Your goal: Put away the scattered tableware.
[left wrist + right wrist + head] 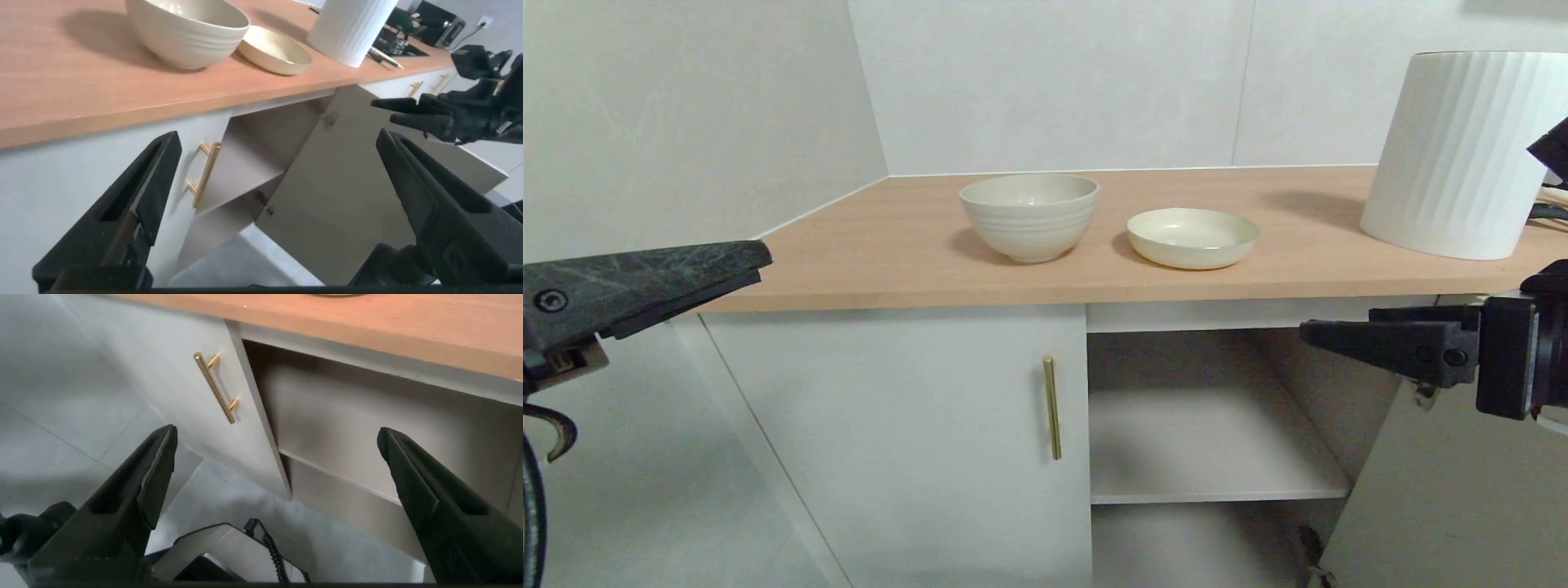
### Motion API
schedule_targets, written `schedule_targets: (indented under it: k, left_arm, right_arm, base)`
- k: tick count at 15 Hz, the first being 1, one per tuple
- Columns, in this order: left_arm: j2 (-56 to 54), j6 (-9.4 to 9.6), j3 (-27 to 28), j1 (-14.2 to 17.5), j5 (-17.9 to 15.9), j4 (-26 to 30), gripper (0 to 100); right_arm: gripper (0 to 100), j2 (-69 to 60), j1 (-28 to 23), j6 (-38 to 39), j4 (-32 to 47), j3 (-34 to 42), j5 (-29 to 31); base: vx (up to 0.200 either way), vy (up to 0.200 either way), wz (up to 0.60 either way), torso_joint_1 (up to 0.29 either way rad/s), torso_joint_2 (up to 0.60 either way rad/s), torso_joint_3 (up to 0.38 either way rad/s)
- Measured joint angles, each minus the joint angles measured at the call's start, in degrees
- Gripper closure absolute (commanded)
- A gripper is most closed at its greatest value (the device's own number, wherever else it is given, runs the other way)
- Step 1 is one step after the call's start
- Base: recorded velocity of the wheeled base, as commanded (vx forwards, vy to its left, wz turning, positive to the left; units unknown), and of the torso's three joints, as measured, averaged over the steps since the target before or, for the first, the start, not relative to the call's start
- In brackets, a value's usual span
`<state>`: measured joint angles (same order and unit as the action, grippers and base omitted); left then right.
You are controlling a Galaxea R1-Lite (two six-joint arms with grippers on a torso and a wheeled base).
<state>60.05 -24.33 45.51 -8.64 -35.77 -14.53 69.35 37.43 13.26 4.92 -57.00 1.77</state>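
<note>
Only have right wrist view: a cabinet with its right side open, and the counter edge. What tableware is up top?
Observer: A deep ribbed bowl and a shallow dish sit side by side on the counter, not touching.
Operator: Anything else up there?
Observer: A tall white ribbed container stands at the right end, apart from the dish.
Operator: Left gripper?
Observer: The left gripper is open and holds nothing.
</note>
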Motion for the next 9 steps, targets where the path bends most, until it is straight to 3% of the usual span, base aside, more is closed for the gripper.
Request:
schedule_targets:
  k: [3,5,7,9]
  left_arm:
    - [0.3,-0.02,0.0,0.0,-0.3,0.0,0]
    - [0.9,-0.43,0.0,-0.1,-3.0,0.2,0]
    - [1.7,-3.11,0.2,-0.2,-5.9,0.0,0]
    - [2.3,-4.75,0.6,-0.3,-6.0,0.0,0]
  right_arm:
    - [0,0.2,0.0,-0.2,-0.1,0.3,0.0]
    - [0,0.5,0.0,-0.3,0.0,0.5,0.0]
    - [0,0.7,-0.1,-0.4,-0.1,0.5,0.0]
    - [0,0.9,-0.7,-0.4,0.0,0.4,-0.3]
  base:
    - [0.000,0.000,0.00,0.067,-0.23,-0.243]
    - [0.000,0.000,0.00,0.136,-0.37,-0.308]
    - [0.000,0.000,0.00,0.120,-0.54,-0.298]
    - [0.000,0.000,0.00,0.156,-0.50,-0.303]
